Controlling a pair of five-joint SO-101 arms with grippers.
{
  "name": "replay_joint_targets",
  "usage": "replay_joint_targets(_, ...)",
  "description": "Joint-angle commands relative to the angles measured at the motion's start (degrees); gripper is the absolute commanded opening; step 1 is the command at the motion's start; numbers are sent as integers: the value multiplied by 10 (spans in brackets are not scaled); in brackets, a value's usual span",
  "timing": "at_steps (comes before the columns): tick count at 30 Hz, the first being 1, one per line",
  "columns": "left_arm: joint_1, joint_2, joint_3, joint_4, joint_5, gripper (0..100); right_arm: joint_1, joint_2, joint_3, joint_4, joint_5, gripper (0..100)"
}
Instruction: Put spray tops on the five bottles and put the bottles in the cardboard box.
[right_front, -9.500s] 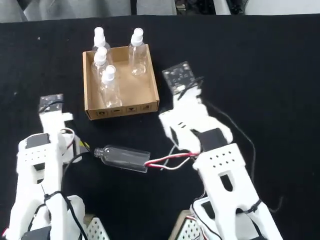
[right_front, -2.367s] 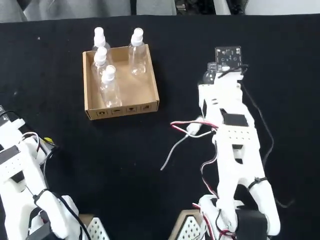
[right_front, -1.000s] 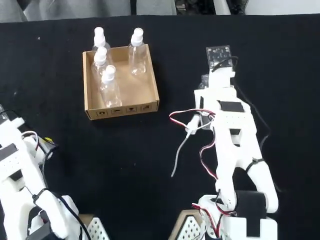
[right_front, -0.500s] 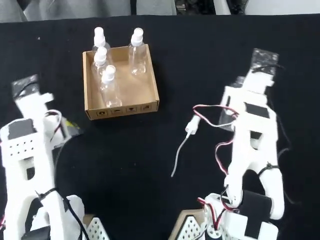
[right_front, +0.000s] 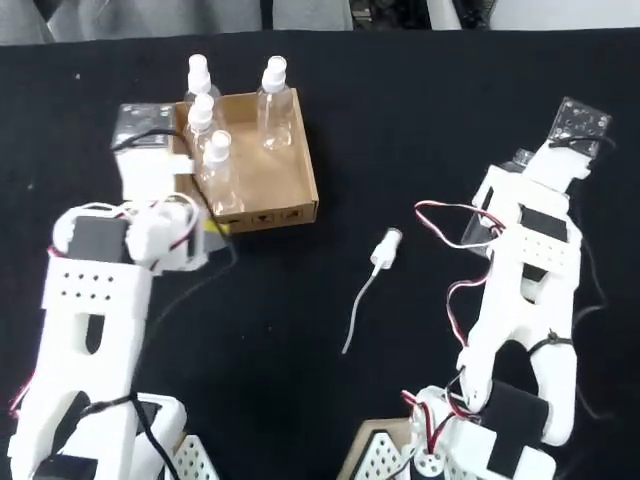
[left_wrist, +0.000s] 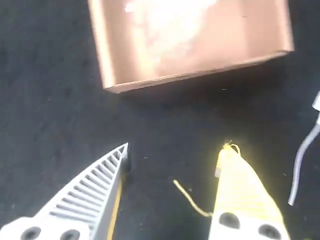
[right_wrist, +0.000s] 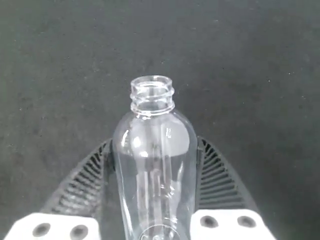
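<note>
Right, the black table carries it all. The cardboard box sits upper left in the high view with four capped bottles upright in or just at its back edge, so that part looks done.

The left gripper has its jaws apart and nothing between them. It hangs just off the box's front-left corner. The right gripper is clamped on the fifth bottle at the far right of the high view. That bottle's mouth is bare and points away from the claw.

What matters for you is the loose spray top. It lies flat at centre frame, between the two arms and touching neither. Its long axis runs diagonal, with the head to the upper right and the dip tube trailing to the lower left. It sits to the right of the empty claw and to the lower left of the held bottle.

The right arm is slightly nearer but occupied, so I'd judge the pickup falls to the left.

Watch two things:
- The box's front-right corner lies close to the straight line across.
- The right arm's red-and-white wire loop hangs just beside the head.
</note>
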Motion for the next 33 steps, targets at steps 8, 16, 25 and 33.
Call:
replay_joint_targets(8,126,2,-76,-1,3,256,20,-39,-42,-16,-7,85)
replay_joint_targets(16,188,34,-87,-32,3,256,20,-39,-42,-16,-7,85)
replay_joint_targets(25,233,193,-204,-30,0,256,20,-39,-42,-16,-7,85)
replay_joint_targets(33,264,298,-289,-29,4,256,33,-39,-41,-16,-7,85)
